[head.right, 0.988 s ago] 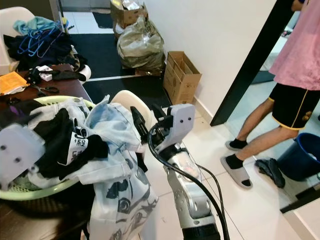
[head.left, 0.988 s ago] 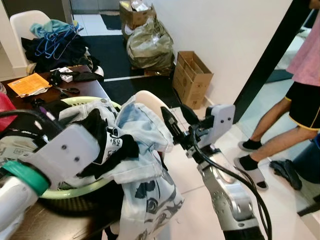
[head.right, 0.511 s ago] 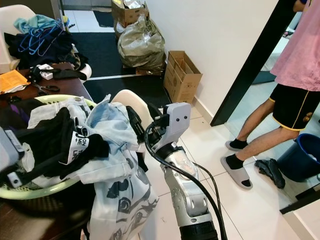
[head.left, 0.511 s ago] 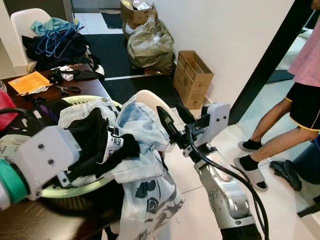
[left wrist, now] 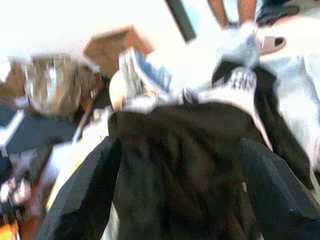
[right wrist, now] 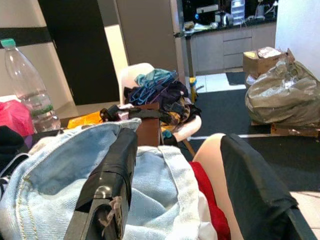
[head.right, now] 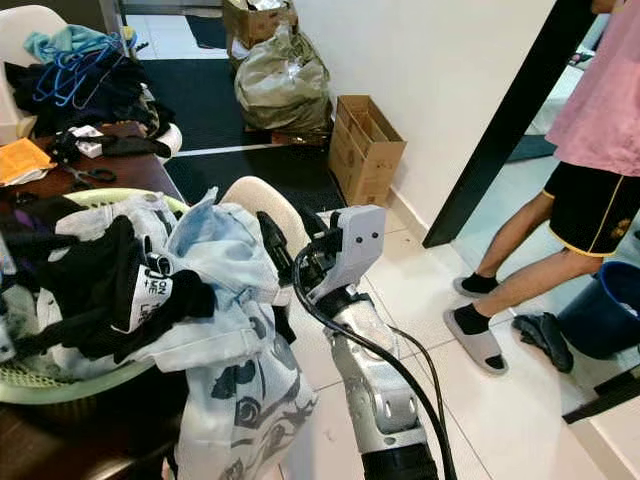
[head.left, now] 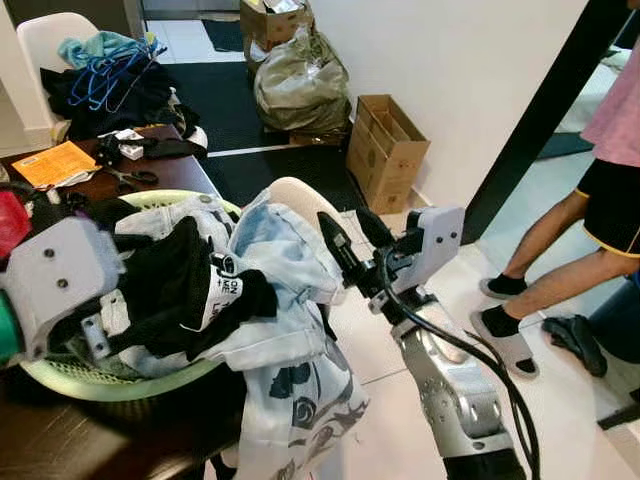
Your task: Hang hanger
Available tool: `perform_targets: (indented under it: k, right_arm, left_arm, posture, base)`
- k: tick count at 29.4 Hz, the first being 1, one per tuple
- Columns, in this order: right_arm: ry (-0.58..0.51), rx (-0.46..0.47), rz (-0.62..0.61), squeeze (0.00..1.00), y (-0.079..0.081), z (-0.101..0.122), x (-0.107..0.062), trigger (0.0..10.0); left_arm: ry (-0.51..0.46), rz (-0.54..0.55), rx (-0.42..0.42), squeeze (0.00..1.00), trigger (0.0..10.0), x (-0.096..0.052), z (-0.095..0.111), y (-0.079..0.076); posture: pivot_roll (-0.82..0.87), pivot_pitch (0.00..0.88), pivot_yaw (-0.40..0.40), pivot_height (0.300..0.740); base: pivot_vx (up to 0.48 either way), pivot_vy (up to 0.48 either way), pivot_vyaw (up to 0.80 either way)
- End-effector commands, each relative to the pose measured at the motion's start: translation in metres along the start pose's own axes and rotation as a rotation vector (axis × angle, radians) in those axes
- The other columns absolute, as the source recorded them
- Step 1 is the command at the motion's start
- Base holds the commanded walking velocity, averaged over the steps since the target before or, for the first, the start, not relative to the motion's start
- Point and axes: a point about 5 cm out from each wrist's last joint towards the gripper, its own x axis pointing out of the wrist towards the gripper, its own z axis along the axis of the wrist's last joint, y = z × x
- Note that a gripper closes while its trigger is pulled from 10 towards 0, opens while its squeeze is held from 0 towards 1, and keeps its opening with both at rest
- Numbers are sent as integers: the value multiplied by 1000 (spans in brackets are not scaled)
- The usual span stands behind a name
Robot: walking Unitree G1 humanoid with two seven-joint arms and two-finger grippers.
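Blue hangers (head.left: 108,78) lie untouched at upper left, both the right gripper (head.left: 352,240) and left gripper (left wrist: 175,210) open at the laundry basket (head.left: 120,375), hanging apparently not begun.

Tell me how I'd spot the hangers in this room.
Look to the far end of the dark wooden table, where a white chair stands heaped with dark clothes. The hangers lie on top of that heap: a tangle of thin blue wire, unlike the soft cloth around them.

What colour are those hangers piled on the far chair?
Blue hangers, clearest in the left eye view.
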Motion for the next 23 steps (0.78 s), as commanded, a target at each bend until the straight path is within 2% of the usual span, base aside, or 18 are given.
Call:
perform_targets:
  k: [1, 3, 5, 7, 8, 11, 15, 16, 17, 18, 19, 20, 23]
  right_arm:
    - [-6, -5, -13, 0, -2, 1, -3, 10000]
    - [-7, -6, -16, 0, -2, 2, -3, 10000]
    - [-8, -8, -23, 0, -3, 2, -4, 10000]
    - [-8, -8, -23, 0, -3, 2, -4, 10000]
    - [-9, -8, -26, 0, -3, 2, -4, 10000]
    - [-9, -8, -26, 0, -3, 2, -4, 10000]
    - [-10, -7, -30, 0, -3, 2, -4, 10000]
    - [-12, -9, -32, 0, -3, 2, -4, 10000]
    - [-12, -9, -32, 0, -3, 2, -4, 10000]
    - [-12, -10, -36, 0, -3, 2, -5, 10000]
    - [-12, -10, -36, 0, -3, 2, -5, 10000]
    - [-13, -11, -39, 0, -3, 3, -6, 10000]
    - [-11, -12, -42, 0, -4, 3, -7, 10000]
  left_arm:
    - [-14, -33, 6, 0, 10000, 3, 1, -5]
    - [-29, -45, 19, 0, 10000, 5, 3, -5]
    - [-51, -78, 77, 0, 10000, 9, 7, -6]
    - [-51, -78, 77, 0, 10000, 9, 7, -6]
    - [-54, -113, 102, 0, 10000, 13, 6, -8]
    - [-54, -113, 102, 0, 10000, 13, 6, -8]
    - [-34, -172, 121, 0, 10000, 20, -4, -12]
    - [-30, -188, 112, 0, 7059, 24, -9, -13]
    - [-30, -188, 112, 0, 7059, 24, -9, -13]
    - [-27, -194, 101, 0, 824, 26, -13, -14]
    - [-27, -194, 101, 0, 824, 26, -13, -14]
    - [-29, -196, 96, 0, 0, 27, -14, -14]
    - [-32, -195, 89, 0, 0, 27, -15, -15]
  posture:
    - [46, 144, -22, 740]
    - [41, 142, -18, 740]
    - [38, 140, -12, 740]
    - [38, 140, -12, 740]
    - [38, 139, -11, 740]
    - [38, 139, -11, 740]
    - [34, 143, -7, 740]
    - [25, 145, -3, 740]
    - [25, 145, -3, 740]
    - [23, 145, -3, 740]
    - [23, 145, -3, 740]
    - [23, 145, -3, 740]
    - [19, 150, -2, 740]
  base:
    - [0, 0, 0]
    - [0, 0, 0]
    - [0, 0, 0]
    - [0, 0, 0]
    - [0, 0, 0]
    - [0, 0, 0]
    - [0, 0, 0]
    - [0, 0, 0]
    - [0, 0, 0]
    - [0, 0, 0]
    - [0, 0, 0]
    - [0, 0, 0]
    - [0, 0, 0]
